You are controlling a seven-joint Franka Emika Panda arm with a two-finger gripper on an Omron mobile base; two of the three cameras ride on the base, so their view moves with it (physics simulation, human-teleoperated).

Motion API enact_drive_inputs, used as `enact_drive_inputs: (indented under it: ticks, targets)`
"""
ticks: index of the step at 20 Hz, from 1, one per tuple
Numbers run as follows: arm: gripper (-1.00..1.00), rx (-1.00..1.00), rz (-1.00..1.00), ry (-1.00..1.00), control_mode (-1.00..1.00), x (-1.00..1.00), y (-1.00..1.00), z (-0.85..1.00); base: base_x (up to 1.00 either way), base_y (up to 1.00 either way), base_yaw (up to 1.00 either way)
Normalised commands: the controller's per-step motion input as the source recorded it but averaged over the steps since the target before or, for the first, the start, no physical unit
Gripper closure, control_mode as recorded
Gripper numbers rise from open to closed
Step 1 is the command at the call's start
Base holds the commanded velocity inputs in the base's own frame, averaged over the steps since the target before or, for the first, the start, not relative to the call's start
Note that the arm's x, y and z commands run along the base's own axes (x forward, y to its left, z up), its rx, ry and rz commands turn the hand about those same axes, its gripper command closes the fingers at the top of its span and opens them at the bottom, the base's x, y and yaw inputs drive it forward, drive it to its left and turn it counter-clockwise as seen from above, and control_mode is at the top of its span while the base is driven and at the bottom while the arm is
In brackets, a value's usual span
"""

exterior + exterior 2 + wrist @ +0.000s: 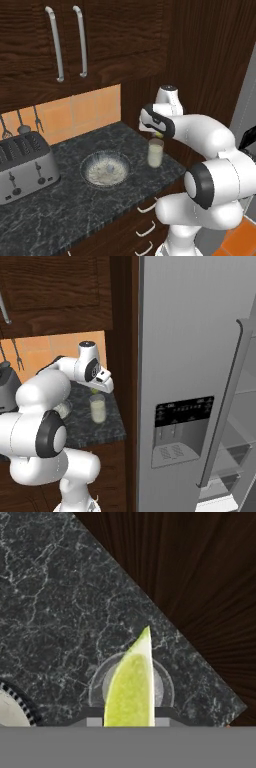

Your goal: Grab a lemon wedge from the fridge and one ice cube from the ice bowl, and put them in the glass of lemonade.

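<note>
Lemon wedge [130,684], small, yellow-green, sits pinched in the tool [129,719] directly above the clear glass of lemonade [155,152] on the black tabletop [60,200]; dropping remains. Speckled ice bowl [105,168] beside the glass appears untouched.

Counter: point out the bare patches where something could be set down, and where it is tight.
Bare counter runs along the front edge, before the toaster and ice bowl. A smaller patch lies behind the bowl, toward the tiles. Tight: the right end, where the glass of lemonade stands under the hand holding the lemon wedge.
</note>
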Motion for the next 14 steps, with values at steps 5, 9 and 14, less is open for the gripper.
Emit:
enact_drive_inputs:
  ticks: [5, 9, 14]
  targets:
    - [-1.0, 0.0, 0.0, 0.0, -1.0, 0.0, 0.0, 0.0, 0.0, 0.0, 0.0]
    - [-1.0, 0.0, 0.0, 0.0, -1.0, 0.0, 0.0, 0.0, 0.0, 0.0, 0.0]
    - [-1.0, 0.02, 0.0, -0.03, -1.0, 0.0, 0.0, 0.13, 0.0, 0.0, 0.0]
